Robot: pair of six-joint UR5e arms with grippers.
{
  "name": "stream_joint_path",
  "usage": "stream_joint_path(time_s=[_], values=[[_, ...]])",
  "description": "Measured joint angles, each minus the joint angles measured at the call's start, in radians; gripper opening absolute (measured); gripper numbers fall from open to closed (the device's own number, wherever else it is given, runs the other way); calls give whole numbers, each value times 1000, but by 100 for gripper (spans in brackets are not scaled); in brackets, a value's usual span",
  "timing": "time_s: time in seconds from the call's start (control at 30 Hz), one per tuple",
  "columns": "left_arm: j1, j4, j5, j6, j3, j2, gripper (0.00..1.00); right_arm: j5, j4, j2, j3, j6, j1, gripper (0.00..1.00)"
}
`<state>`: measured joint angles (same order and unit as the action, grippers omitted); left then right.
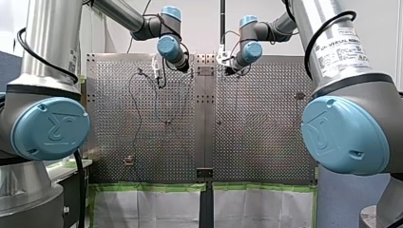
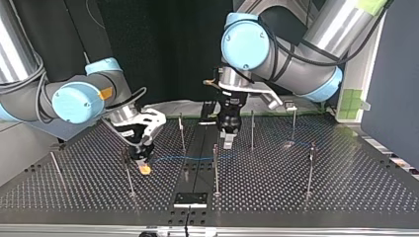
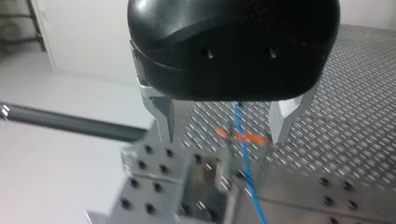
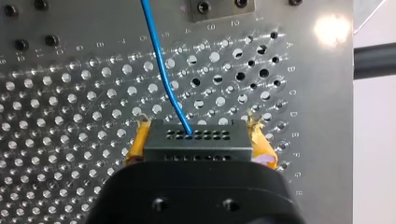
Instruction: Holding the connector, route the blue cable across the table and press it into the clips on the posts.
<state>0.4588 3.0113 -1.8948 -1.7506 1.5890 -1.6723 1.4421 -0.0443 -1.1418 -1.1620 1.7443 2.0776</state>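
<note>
My right gripper [image 4: 198,129] is shut on the dark grey connector [image 4: 196,147], with a yellow pad [image 4: 134,145] on each side of it. The blue cable [image 4: 161,65] leaves the connector's face and runs ahead over the perforated table. At the top view's left, this gripper [image 2: 144,165] holds the connector low, beside a thin post [image 2: 128,173]. From there the cable [image 2: 192,158] stretches rightwards past the middle post [image 2: 216,168]. My left gripper [image 3: 223,139] hangs open above the cable [image 3: 243,158], metal fingers [image 3: 164,116] astride it. In the top view it [image 2: 228,142] stands upright near the middle.
Several thin posts stand on the table [image 2: 346,187], among them one behind the cable [image 2: 252,129] and two at the top view's right [image 2: 310,168] [image 2: 294,123]. A small black plate [image 2: 190,199] lies at the near edge. A dark gap [image 2: 197,148] splits the two table halves.
</note>
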Motion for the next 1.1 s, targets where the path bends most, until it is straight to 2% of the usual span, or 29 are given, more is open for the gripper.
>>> stream_joint_path(time_s=[0.2, 0.5, 0.67, 0.87, 1.1], values=[[54, -27, -49, 3, -29, -1, 100, 0, 0, 0, 0, -1, -5, 0], [134, 21, -84, 25, -112, -78, 100, 0, -1, 1, 0, -1, -6, 0], [146, 31, -87, 26, -155, -117, 100, 1, -2, 1, 0, -1, -9, 0], [146, 68, -115, 31, -214, -171, 100, 0, -2, 1, 0, -1, -13, 0], [141, 55, -118, 34, -283, -236, 100, 0, -2, 1, 0, 0, -15, 0]])
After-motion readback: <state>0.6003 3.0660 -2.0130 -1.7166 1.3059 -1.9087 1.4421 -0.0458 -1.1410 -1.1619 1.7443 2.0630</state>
